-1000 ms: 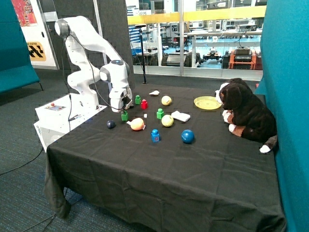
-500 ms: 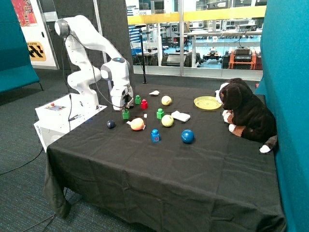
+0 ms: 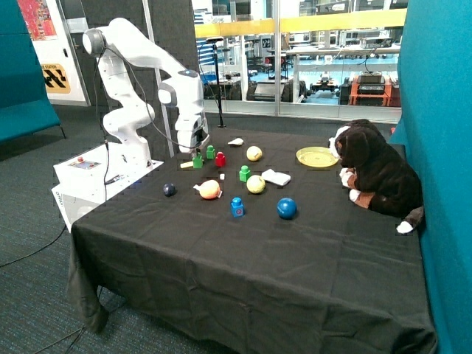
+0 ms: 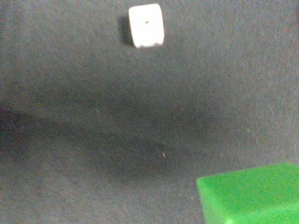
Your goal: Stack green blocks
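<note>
My gripper hangs a little above the black table near its far corner by the robot base, shut on a green block that is off the cloth. A second green block stands just beyond it, next to the red block. A third green block sits nearer the table's middle, beside a yellow-green ball. In the wrist view the held green block fills one corner, with a small white cube on the cloth below; no fingers show there.
Around the blocks lie a blue block, a blue ball, an orange ball, a yellow ball and a small dark ball. A yellow plate and a plush dog sit at the far side.
The gripper has risen and moved toward the far green block, carrying up the green block that stood on the cloth a second ago.
</note>
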Tool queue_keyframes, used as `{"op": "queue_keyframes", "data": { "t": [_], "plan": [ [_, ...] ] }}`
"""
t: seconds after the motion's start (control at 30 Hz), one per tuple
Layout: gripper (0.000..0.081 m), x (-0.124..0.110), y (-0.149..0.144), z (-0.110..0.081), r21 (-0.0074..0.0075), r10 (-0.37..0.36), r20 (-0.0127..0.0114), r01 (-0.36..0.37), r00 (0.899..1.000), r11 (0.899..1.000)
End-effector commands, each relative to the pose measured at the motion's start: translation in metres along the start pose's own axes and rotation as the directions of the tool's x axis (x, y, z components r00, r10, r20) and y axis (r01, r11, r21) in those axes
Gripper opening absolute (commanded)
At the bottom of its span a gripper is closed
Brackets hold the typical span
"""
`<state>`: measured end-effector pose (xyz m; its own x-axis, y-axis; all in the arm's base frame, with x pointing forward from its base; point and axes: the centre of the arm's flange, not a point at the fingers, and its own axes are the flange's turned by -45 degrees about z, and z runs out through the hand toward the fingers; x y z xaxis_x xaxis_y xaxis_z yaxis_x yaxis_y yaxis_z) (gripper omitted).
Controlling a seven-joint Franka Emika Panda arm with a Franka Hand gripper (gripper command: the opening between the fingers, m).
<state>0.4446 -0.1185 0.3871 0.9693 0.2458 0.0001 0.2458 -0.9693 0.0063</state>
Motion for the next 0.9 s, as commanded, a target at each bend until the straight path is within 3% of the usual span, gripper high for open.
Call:
{"op": "queue_keyframes", "data": {
  "t": [0.0,0.27,0.53,0.87],
  "plan": [
    [0.0,0.031,-0.01,-0.035,0.0063,-0.035,-0.0001,0.035,0.999,0.999],
    [0.0,0.076,-0.025,-0.062,0.0063,-0.062,-0.0003,0.062,0.998,0.998],
    [0.0,0.105,-0.029,-0.076,0.0063,-0.066,-0.0003,0.066,0.998,0.998],
    [0.0,0.12,-0.025,-0.076,0.0063,-0.057,-0.0003,0.057,0.998,0.998]
  ]
}}
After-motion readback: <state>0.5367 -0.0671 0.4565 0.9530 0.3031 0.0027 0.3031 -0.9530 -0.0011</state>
